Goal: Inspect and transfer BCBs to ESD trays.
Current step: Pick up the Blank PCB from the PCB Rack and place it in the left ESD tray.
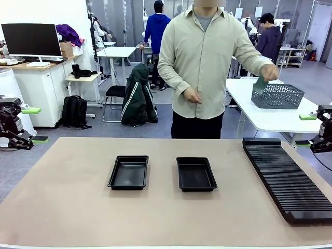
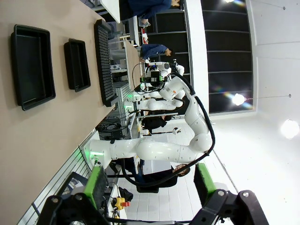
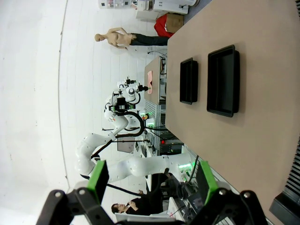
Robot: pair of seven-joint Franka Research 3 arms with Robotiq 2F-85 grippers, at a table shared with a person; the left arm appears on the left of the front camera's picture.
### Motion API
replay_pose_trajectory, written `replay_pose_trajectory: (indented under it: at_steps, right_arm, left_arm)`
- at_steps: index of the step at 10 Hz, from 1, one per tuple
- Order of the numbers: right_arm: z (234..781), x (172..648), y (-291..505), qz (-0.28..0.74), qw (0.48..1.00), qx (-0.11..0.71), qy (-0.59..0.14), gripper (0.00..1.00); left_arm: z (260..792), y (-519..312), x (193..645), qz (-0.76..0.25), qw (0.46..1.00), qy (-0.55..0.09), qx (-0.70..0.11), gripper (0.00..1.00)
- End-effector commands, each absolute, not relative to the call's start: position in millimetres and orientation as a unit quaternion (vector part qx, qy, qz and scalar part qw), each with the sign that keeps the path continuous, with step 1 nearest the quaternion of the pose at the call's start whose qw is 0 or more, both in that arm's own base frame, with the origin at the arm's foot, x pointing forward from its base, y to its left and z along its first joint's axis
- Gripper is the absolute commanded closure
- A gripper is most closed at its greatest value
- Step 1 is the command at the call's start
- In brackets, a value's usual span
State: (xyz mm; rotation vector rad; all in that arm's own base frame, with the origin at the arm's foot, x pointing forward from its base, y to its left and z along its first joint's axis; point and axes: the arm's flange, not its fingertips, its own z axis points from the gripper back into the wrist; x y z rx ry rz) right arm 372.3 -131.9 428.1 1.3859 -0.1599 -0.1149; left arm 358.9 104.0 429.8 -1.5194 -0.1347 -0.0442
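Front view: on the brown table (image 1: 67, 207) two black trays lie side by side near the middle, apart from each other, the left tray (image 1: 128, 174) and the right tray (image 1: 196, 175), their dark floors in plain sight. To the right of them a long ribbed rack (image 1: 290, 181) runs along the table's right side, well apart from the trays.

The left gripper (image 1: 35, 124) hangs off the table's left edge, near its far corner, and the right gripper (image 1: 305, 130) off the right edge, beyond the rack's far end. Both have their green pads spread wide with nothing between them. The left wrist view shows that gripper's fingers (image 2: 96, 185) far apart, and the right wrist view shows the same of its own fingers (image 3: 99, 180); both wrist views look sideways along the table at the two trays.

At the far side stands a person (image 1: 202, 57). One hand (image 1: 270, 71) reaches to a grey mesh basket (image 1: 277, 97) on a white table (image 1: 270, 118) behind, holding a green BCB (image 1: 259, 85) upright at the basket's rim. The other hand (image 1: 193, 96) hangs at the waist.
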Motion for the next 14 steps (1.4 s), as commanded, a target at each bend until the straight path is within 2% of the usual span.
replay_pose_trajectory:
  at_steps: [1,14]
  right_arm:
    - [428.1,372.6,-131.2,-0.052,0.765,0.638,-0.073,0.00]
    - [428.1,372.6,-131.2,-0.052,0.765,0.638,-0.073,0.00]
  left_arm:
    - [430.2,104.5,359.2,-0.019,0.723,-0.063,-0.688,0.00]
    - [430.2,104.5,359.2,-0.019,0.723,-0.063,-0.688,0.00]
